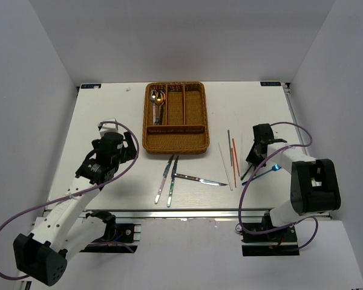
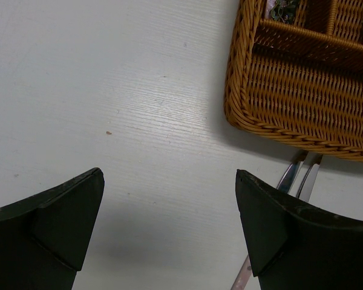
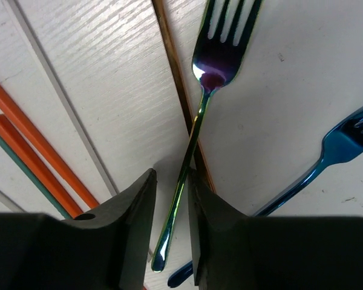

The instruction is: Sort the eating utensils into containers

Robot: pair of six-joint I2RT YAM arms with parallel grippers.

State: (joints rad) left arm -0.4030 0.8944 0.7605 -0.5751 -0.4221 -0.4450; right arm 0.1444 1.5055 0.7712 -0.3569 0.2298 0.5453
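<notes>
The brown wicker tray (image 1: pixel 146 124) stands at the table's back middle, with gold-bowled spoons (image 1: pixel 158 99) in its left long slot. Three silver knives (image 1: pixel 172 178) lie in front of it. White, red and green chopsticks (image 1: pixel 231 158) lie to the right. My right gripper (image 1: pixel 254 162) is low over the table, its narrowly open fingers straddling the handle of an iridescent green fork (image 3: pixel 196 130) that lies across a brownish chopstick (image 3: pixel 169 60). A blue fork (image 3: pixel 345 142) lies beside it. My left gripper (image 1: pixel 130 146) is open and empty, left of the tray's near corner (image 2: pixel 242 103).
Red chopsticks (image 3: pixel 30 151) and a thin green one (image 3: pixel 15 158) lie just left of the right fingers, and a white one (image 3: pixel 48 60) beside them. Two knife tips (image 2: pixel 299 172) show by the left gripper's right finger. White walls enclose the table on three sides.
</notes>
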